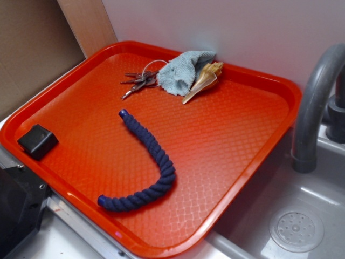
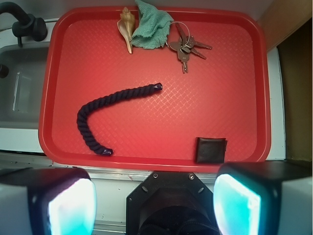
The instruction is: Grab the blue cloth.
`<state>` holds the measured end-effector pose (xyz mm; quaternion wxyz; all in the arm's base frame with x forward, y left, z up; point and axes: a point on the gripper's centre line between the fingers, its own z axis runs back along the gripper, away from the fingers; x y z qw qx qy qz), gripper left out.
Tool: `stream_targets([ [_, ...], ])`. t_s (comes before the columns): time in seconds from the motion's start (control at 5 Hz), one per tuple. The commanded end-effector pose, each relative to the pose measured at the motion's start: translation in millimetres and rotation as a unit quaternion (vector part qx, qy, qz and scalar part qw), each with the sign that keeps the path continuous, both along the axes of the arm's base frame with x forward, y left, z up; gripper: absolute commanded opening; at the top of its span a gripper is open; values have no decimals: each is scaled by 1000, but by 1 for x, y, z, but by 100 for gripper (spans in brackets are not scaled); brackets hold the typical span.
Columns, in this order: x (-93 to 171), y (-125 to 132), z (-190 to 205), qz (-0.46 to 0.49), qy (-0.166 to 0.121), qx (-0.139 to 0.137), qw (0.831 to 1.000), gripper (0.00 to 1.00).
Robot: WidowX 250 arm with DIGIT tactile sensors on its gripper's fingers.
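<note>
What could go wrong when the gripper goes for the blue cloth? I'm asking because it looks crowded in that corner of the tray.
1. The blue cloth touches the seashell and lies against the keys, so a wide pinch may well drag either along.
2. It sits by the tray's far rim, which might block a finger.
3. The navy rope is blue too and lies nearer; it could be mistaken for the target.

Gripper (image 2: 154, 203) high above tray's near edge, fingers (image 2: 63, 203) spread wide, holding nothing
</note>
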<state>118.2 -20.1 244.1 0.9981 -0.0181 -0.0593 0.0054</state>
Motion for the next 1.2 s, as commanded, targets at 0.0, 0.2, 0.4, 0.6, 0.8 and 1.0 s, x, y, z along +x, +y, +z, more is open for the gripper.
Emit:
stream_targets([
  [0.0,0,0,0,0,0,0,1000,100],
  [0.2,50,6,-17,-124,-34,28,991,100],
  [0.4,88,12,-51,-240,-109,92,960,100],
  [0.6,116,22,-97,-314,-169,93,930,100],
  [0.8,116,22,-97,-314,-169,93,930,100],
  [1.0,116,22,-97,-314,-169,93,930,100],
])
